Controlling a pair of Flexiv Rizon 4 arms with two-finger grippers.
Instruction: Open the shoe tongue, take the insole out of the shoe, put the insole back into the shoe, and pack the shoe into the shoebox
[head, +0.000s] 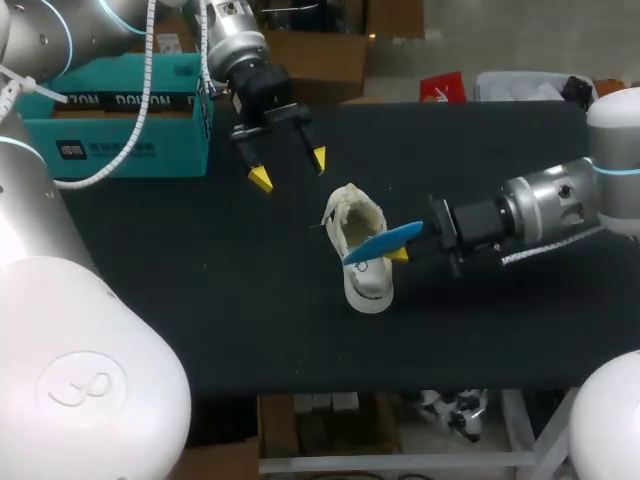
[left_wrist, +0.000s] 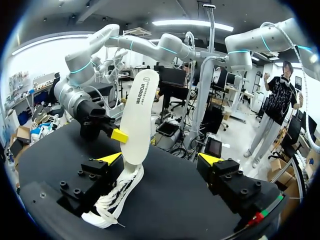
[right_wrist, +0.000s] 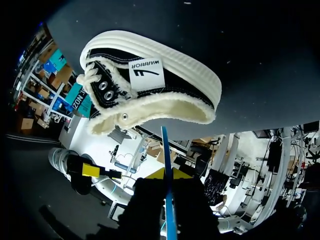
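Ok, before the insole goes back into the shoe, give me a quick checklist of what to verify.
1. Right hand shut on insole: ok, pinched from both sides.
2. Insole aimed at the opening of the shoe: ok, its end points at it in the right wrist view.
3. Shoe opening spread wide: ok.
4. Shoe steadied: not ok, it lies unheld on the table.
5. Left hand open and clear of the shoe: ok, it hangs apart, nearer the shoebox.
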